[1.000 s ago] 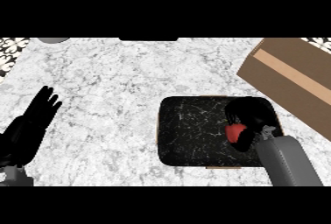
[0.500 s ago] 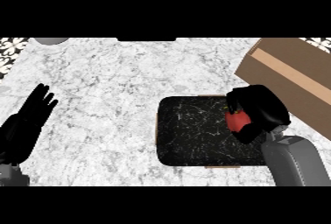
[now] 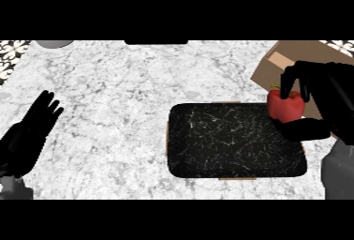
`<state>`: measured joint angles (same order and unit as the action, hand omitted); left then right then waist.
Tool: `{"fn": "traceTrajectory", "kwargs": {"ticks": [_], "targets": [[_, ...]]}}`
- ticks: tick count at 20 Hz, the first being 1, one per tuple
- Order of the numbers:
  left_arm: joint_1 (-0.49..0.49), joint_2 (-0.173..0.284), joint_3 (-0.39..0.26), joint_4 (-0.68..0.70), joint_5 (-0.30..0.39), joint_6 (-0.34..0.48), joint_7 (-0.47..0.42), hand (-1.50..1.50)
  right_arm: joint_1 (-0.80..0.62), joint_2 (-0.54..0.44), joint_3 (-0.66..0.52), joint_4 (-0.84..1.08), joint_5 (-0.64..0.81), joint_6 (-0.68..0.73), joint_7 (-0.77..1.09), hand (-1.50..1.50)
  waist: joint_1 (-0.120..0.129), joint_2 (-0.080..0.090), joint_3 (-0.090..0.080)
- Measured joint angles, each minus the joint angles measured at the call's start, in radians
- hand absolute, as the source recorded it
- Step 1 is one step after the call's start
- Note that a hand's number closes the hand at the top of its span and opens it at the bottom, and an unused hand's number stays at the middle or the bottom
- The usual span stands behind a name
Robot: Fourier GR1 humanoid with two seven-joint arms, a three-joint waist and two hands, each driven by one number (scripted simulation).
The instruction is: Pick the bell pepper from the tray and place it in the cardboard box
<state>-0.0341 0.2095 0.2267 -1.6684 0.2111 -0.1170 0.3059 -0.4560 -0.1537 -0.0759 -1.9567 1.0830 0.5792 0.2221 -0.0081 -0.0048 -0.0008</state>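
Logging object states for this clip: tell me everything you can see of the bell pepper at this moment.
The bell pepper is red and glossy, with a small green stem at its top. It stands roughly upright in the right hand, fingers curled over its top and side, the thumb below it. It shows over the upper right corner of the black tray, beside the near edge of the cardboard box, not yet in it. The hand hides its right side.

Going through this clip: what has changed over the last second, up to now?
The right hand, shut on the bell pepper, has lifted it off the tray and carried it toward the cardboard box. The tray now lies bare. The left hand stayed open at the left edge; tray and box did not move.
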Motion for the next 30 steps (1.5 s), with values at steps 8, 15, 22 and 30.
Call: {"fn": "traceTrajectory", "kwargs": {"ticks": [8,15,22,30], "targets": [[-0.005,-0.011,-0.010,0.005,-0.021,0.005,-0.013,0.00,-0.129,-0.094,-0.178,0.088,-0.035,-0.027,0.051,1.50,0.010,0.004,0.001],[-0.017,-0.012,-0.006,0.013,-0.020,0.002,-0.014,0.00,-0.202,-0.237,-0.246,0.334,-0.048,-0.110,-0.052,1.50,0.016,0.006,0.001],[-0.018,-0.015,-0.009,0.010,-0.020,-0.003,-0.011,0.00,-0.234,-0.311,-0.269,0.593,-0.063,-0.276,-0.207,1.50,0.018,0.007,0.001],[-0.013,-0.019,-0.003,0.022,-0.014,-0.014,-0.021,0.00,-0.227,-0.324,-0.267,0.844,-0.074,-0.418,-0.334,1.50,0.019,0.008,0.001]]}}
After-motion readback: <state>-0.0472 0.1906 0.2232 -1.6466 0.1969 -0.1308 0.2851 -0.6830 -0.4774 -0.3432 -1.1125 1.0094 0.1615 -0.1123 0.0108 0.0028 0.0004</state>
